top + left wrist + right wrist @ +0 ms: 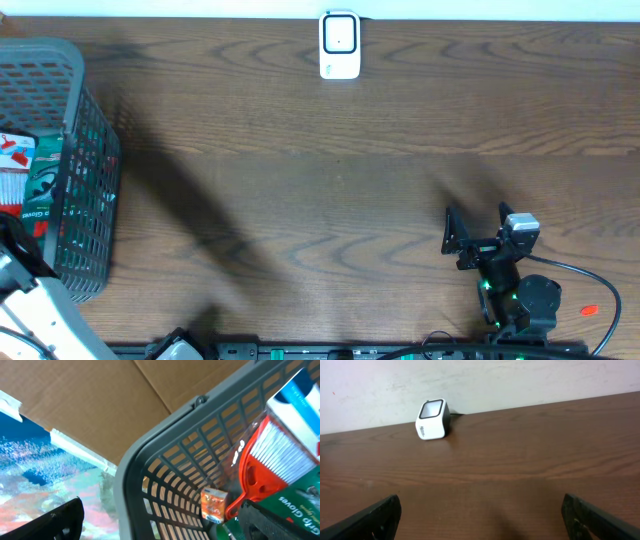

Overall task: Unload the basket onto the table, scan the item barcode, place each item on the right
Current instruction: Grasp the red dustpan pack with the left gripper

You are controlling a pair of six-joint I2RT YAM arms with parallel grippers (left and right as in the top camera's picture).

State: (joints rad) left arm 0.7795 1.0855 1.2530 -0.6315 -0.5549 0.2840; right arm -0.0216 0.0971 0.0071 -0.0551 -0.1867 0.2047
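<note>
**Barcode scan job: nothing picked up yet**

Both tools are spread wide and empty. The left tool (158, 523) hangs over the rim of the basket (150, 460), looking down into it. One dark finger sits outside the wall and the other over the goods, and neither touches anything as far as I can see. The right tool (478, 222) is parked near the surface's near edge, toward the right corner, jaws apart and aimed across the wood at the scanner (432, 420).

So I'd say the job is at the very start. No item is lifted and nothing is in front of the scanner window. What's left is grabbing something, carrying it across and showing its code.

The stuff to scan is all still in the basket, which stands at the left edge of the surface (300, 180) by the far corner. I can't tell which piece is the pick. There's a green gloves pack (295, 510) that looks like flat glossy printed film. There's a red brush (270, 460), hard red plastic with a ribbed white block, under crinkly clear wrap. There's also a little orange box (212, 505), carton by the look of it.

The basket is grey moulded plastic with slotted lattice walls and a rounded rim. The scanner is a small white rounded block with a dark-framed window, sitting at the middle of the far edge. The surface itself is dark wood grain with a matte finish.
</note>
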